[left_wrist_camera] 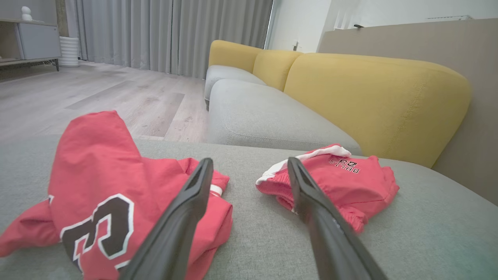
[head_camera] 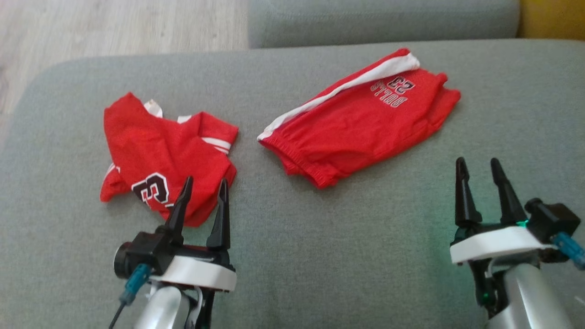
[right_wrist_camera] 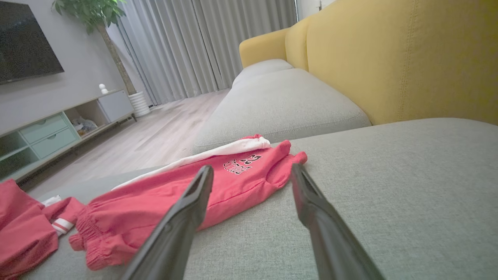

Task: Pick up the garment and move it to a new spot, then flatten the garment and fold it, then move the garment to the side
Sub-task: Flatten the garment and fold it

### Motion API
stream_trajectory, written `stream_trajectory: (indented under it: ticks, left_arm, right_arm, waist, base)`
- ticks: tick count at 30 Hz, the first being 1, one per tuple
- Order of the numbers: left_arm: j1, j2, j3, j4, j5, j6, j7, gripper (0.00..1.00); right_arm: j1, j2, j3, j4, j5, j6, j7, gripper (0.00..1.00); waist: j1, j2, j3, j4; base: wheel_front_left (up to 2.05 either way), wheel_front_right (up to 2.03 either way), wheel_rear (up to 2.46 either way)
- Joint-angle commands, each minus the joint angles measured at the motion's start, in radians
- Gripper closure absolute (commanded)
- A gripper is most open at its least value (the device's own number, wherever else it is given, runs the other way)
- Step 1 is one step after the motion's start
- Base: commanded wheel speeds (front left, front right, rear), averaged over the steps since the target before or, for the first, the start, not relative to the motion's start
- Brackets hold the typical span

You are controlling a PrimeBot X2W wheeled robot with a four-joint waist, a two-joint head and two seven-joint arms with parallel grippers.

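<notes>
Two red garments lie on the grey sofa seat. A crumpled red jersey with a black-and-white number lies at the left, also visible in the left wrist view. Red shorts with a white side stripe lie partly spread at the centre right. My left gripper is open, its fingertips over the jersey's near edge, holding nothing. My right gripper is open over bare cushion, near and to the right of the shorts.
A second grey seat cushion lies beyond a gap at the back. The yellow backrest runs along the right. Wooden floor lies past the seat's rounded left edge. A TV cabinet stands across the room.
</notes>
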Motion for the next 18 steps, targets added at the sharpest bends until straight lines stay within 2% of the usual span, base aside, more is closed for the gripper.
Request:
stream_trajectory:
  ticks: [1, 8, 14, 18]
  left_arm:
    - [-0.048, -0.001, 0.043, -0.034, 0.006, -0.004, -0.005, 0.00]
    - [-0.108, -0.009, 0.046, -0.048, 0.020, -0.028, -0.005, 0.00]
    - [-0.157, -0.014, 0.043, -0.046, -0.006, -0.041, -0.005, 0.00]
    - [-0.185, -0.016, 0.021, -0.055, -0.027, -0.045, -0.005, 0.00]
  right_arm:
    - [-0.054, 0.004, 0.014, -0.037, -0.010, -0.001, 0.007, 0.00]
    - [-0.255, 0.004, -0.122, 0.003, -0.045, -0.001, 0.142, 0.00]
    - [-0.488, 0.001, -0.244, 0.160, -0.131, -0.001, 0.294, 0.00]
    - [-0.617, -0.036, -0.301, 0.287, -0.203, -0.001, 0.368, 0.00]
  waist:
    - [0.0000, -0.0001, 0.030, 0.014]
    - [0.0000, -0.0001, 0.155, 0.061]
    - [0.0000, -0.0001, 0.238, 0.110]
    - [0.0000, -0.0001, 0.278, 0.144]
  base:
    - [0.00, 0.00, 0.00]
    - [0.00, 0.00, 0.00]
    - [0.00, 0.00, 0.00]
    - [0.00, 0.00, 0.00]
